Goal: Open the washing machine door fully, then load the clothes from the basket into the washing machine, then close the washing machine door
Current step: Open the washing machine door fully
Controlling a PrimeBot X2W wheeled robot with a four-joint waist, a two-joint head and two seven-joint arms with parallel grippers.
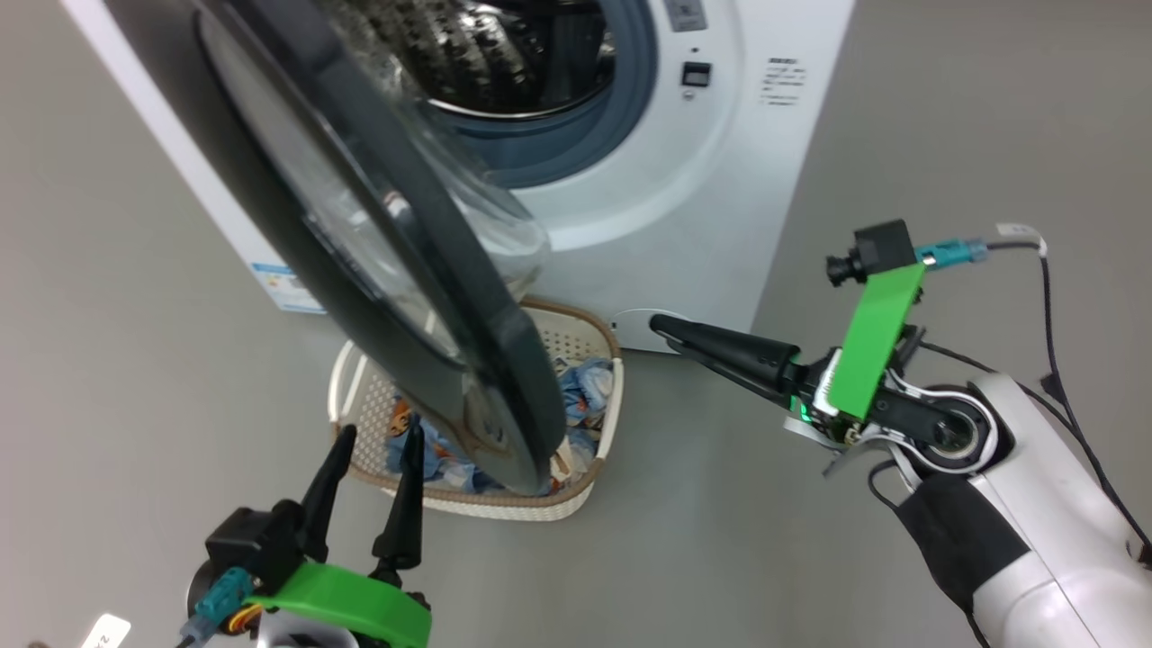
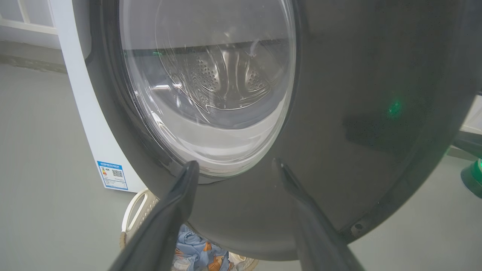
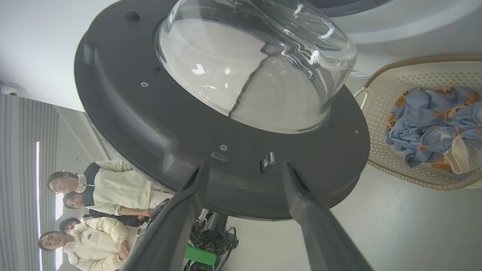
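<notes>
Our right gripper, fingers wide and empty, faced the inner side of the half-open washing machine door, its free edge just beyond the tips. Our left gripper, also wide, sat on the outer side. The door hung over the basket of clothes; we judged the right arm better placed to push it fully open.

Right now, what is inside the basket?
Crumpled blue clothes with orange print lie in the basket, a cream piece among them. In the head view the washing machine door covers part of it; what lies underneath is hidden.
</notes>
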